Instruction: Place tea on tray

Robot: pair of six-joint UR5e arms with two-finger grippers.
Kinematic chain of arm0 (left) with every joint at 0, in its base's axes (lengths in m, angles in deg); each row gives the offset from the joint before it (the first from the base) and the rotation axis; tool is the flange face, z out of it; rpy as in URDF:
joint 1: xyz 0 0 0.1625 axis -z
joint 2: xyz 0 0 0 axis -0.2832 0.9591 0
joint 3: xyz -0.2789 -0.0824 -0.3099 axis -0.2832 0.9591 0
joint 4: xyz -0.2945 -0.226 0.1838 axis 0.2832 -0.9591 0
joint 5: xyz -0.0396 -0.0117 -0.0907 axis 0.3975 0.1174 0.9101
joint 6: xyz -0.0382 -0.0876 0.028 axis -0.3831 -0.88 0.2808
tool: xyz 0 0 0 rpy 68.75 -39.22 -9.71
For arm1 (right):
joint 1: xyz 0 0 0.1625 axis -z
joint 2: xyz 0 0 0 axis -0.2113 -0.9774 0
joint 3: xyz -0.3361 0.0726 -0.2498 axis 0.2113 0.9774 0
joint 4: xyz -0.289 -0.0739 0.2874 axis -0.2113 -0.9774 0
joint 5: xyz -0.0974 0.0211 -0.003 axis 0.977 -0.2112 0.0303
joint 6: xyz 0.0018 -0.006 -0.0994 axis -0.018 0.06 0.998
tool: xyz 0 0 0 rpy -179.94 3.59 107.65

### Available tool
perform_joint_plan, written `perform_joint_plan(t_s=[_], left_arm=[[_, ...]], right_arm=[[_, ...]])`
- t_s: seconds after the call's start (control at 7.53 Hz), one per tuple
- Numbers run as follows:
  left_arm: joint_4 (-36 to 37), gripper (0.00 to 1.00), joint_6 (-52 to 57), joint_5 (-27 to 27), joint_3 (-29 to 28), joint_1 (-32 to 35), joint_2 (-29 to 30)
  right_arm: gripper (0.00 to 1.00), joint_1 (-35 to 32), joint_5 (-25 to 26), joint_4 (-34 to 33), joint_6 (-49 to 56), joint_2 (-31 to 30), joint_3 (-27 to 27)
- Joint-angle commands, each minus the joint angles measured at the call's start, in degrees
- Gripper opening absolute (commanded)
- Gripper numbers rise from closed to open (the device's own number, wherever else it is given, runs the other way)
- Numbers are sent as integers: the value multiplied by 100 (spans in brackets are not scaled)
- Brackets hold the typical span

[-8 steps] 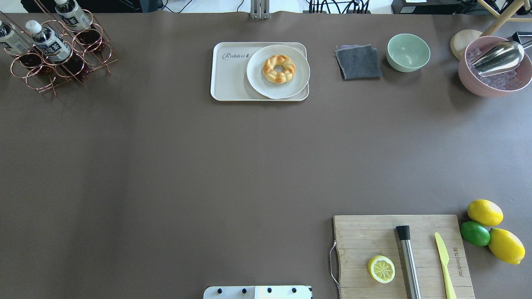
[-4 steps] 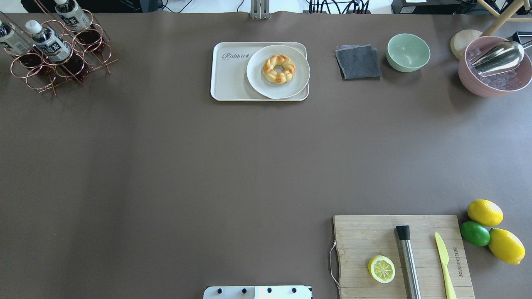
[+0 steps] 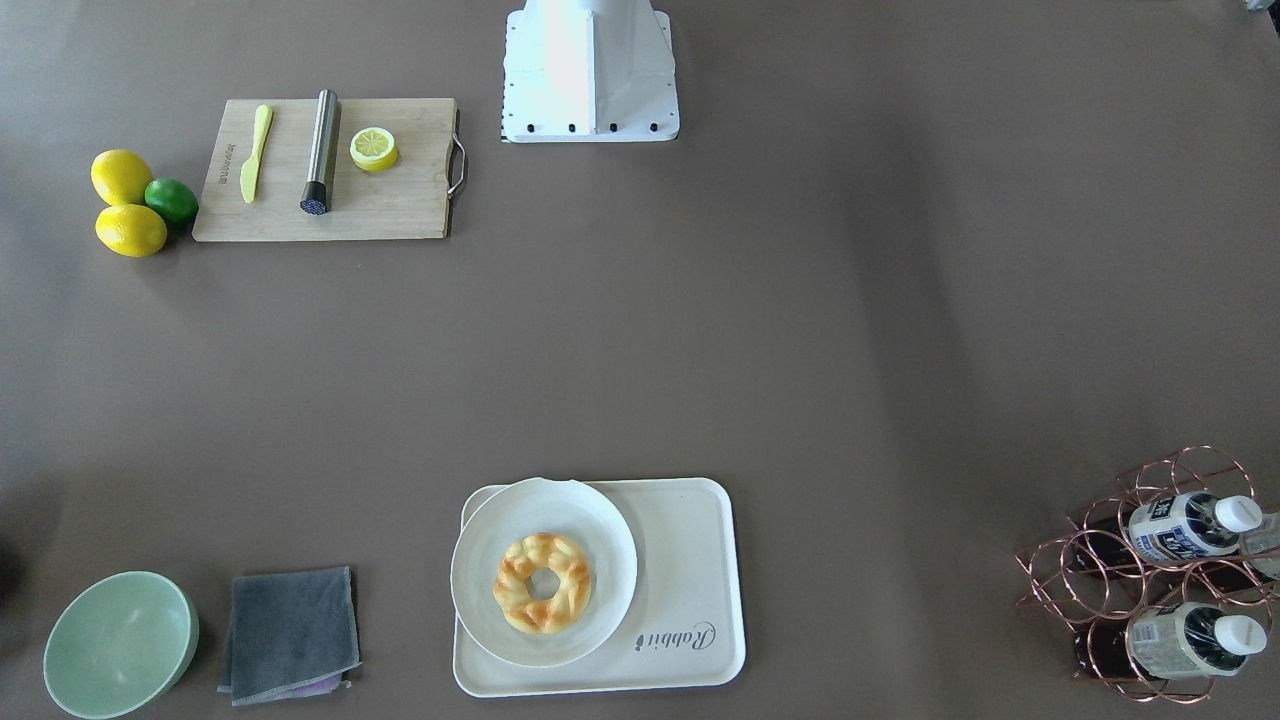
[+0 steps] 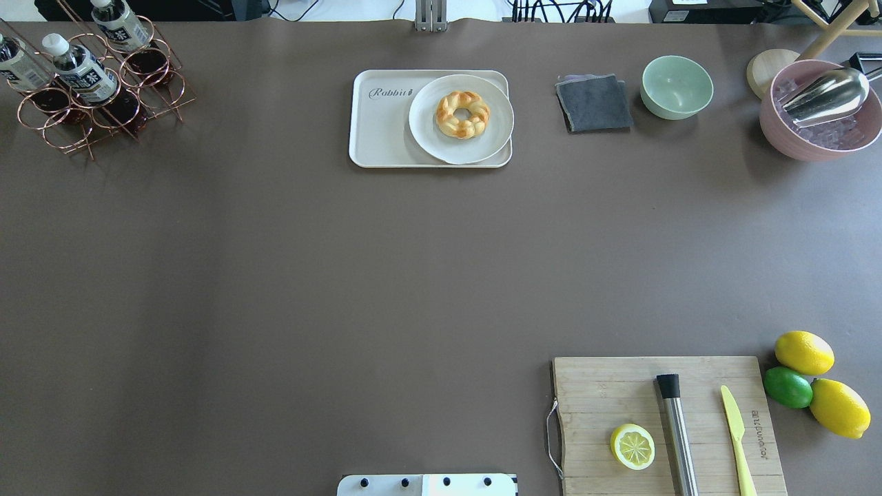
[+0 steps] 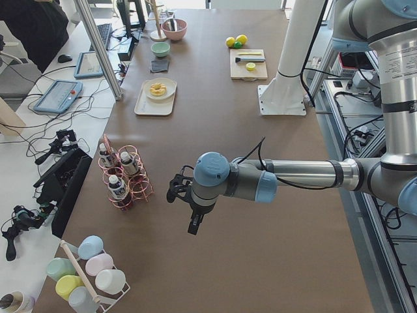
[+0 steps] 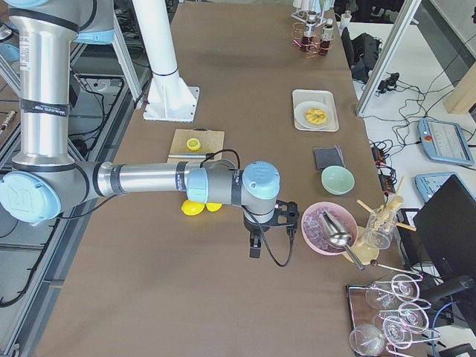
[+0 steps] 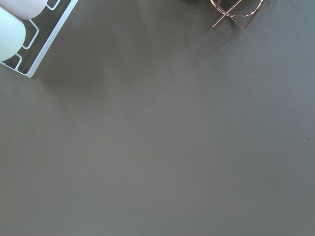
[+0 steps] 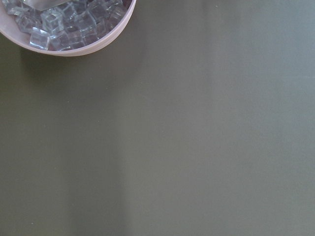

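Observation:
Three tea bottles (image 4: 83, 72) with white caps and dark liquid lie in a copper wire rack (image 4: 103, 110) at the table's far left; they also show in the front view (image 3: 1180, 527). The cream tray (image 4: 379, 131) sits at the far middle. My left gripper (image 5: 176, 190) shows only in the left side view, above the table beside the rack. My right gripper (image 6: 256, 236) shows only in the right side view, beside the pink ice bowl (image 6: 327, 227). I cannot tell whether either is open or shut.
A white plate (image 4: 431, 138) with a braided bread ring fills the tray's right half. A grey cloth (image 4: 594, 103), green bowl (image 4: 677, 86) and ice bowl (image 4: 820, 110) stand far right. A cutting board (image 4: 599, 393), lemons and a lime lie near right.

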Motion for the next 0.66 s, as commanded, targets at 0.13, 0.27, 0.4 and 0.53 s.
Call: perform_joint_plan(t_s=[0.13,0.27,0.4,0.53], left_arm=[[0,98,9,2,9,133,3],[0,98,9,2,-8,133,-6],[0,98,26,2,1,142,-6],[-9,98,26,2,-8,142,-6]], right_arm=[[100,-9,-35,13,73,-17,-29],[100,-9,-70,13,73,-8,-29],[100,0,-70,13,73,36,-3],[100,0,-79,13,65,53,-11]])
